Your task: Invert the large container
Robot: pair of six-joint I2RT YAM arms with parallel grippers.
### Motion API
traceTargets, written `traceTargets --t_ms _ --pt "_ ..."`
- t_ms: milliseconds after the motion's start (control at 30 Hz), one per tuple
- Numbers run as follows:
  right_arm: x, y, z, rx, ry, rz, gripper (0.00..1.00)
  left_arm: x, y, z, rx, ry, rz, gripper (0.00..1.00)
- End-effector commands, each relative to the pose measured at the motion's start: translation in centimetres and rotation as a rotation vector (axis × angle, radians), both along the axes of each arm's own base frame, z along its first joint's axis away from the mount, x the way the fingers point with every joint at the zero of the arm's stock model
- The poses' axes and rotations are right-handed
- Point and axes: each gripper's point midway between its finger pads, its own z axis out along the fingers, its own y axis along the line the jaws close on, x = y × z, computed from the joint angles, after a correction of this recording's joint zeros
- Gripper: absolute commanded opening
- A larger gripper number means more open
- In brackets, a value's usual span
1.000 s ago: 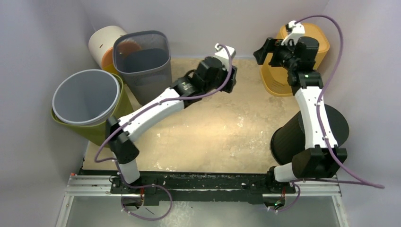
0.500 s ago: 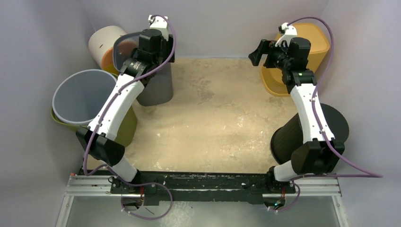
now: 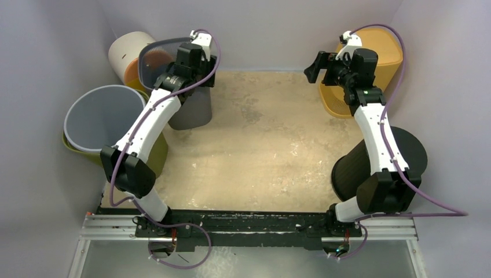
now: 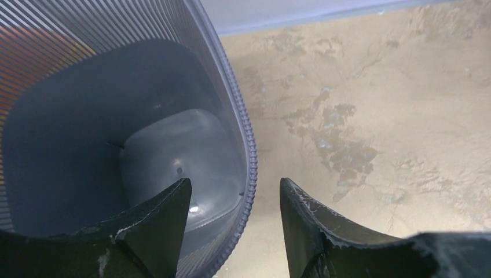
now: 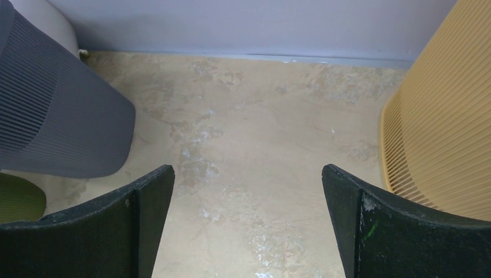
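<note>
- Where the left gripper hangs over the grey mesh bin, its fingers stand apart and straddle the bin's right-hand rim. One finger is inside the mouth and the other is outside over the table. In the left wrist view we see a gap on both sides of the rim, so nothing is clamped.
- The grey mesh bin stands mouth up at the far left of the table, and we can see its pale bottom through the opening.
- Just behind it on the left, a white cylinder stands against the back wall, with something orange showing between the two.
- Nearer us on the left, a light grey bucket sits inside an olive green bin; the left arm passes just beside them.
- The right gripper is spread wide and holds nothing. It hovers over bare table just beside the yellow slatted basket in the far right corner.
- A black round bin stands at the near right, partly hidden by the right arm.
- The middle of the table between the two arms shows only stained, sandy surface.
</note>
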Motion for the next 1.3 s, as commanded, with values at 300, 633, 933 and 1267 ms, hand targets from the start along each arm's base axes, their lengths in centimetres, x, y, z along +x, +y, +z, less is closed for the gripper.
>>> traceTargets --t_ms 300,633,933,1267 --pt "-1.0 -1.9 3.6 -0.033 -0.109 -0.062 1.0 0.7 1.2 -4.1 0.078 0.057 0.027 0.0" --pt "-1.0 -6.1 8.4 -0.039 -0.195 -0.208 1.0 -2.9 -5.9 3.2 -0.149 -0.065 -0.165 0.0" --pt "-1.4 -10.3 10.6 -0.047 -0.239 -0.34 0.99 -7.4 -14.1 13.3 -0.689 -0.236 -0.458 0.0" --pt "-1.8 -11.4 11.6 -0.047 -0.259 -0.354 0.99 -9.5 -16.0 12.7 -1.347 -0.267 -0.561 0.0"
